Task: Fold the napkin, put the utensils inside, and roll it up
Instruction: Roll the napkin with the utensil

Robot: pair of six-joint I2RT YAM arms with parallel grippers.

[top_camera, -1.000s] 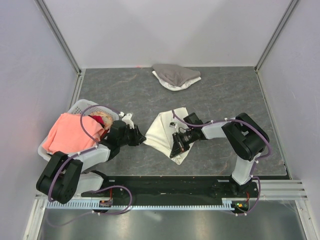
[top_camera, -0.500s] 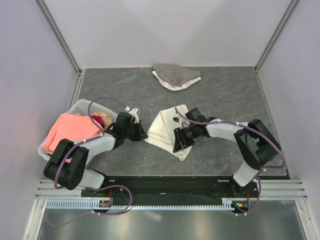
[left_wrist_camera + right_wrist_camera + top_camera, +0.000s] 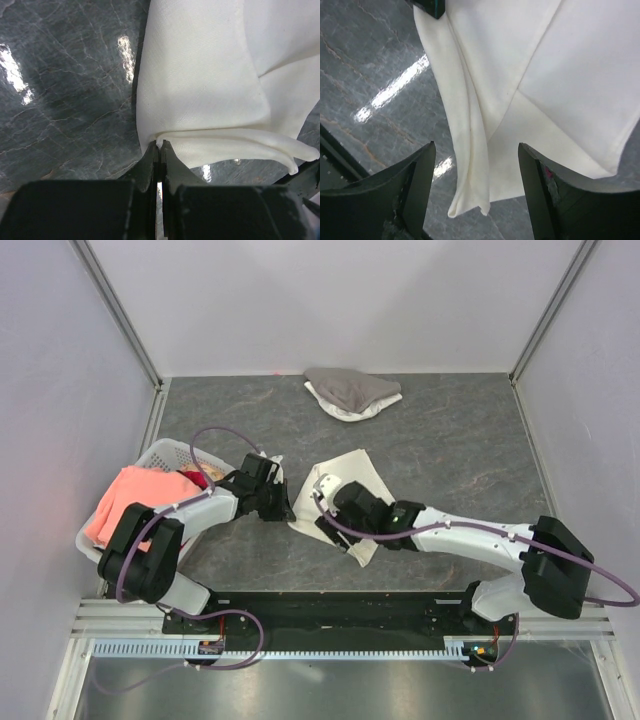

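The cream-white napkin [image 3: 350,472] lies partly folded on the dark table, near the middle. My left gripper [image 3: 287,512] is shut on the napkin's left corner; in the left wrist view its jaws [image 3: 160,146] pinch a fold of the napkin [image 3: 200,90]. My right gripper [image 3: 327,519] hovers open over the near edge of the napkin [image 3: 560,75]. A fold lies below its fingertips [image 3: 422,180], with the gripper [image 3: 477,162] touching nothing. The utensils are out of view.
A white basket [image 3: 160,455] at the left holds a salmon-pink cloth [image 3: 135,502] and other items. A grey-and-white cloth heap [image 3: 350,392] lies at the back of the table. Walls enclose the left, right and back.
My right gripper has opened, let go of the napkin and risen. My left gripper has shut on the napkin's left corner.
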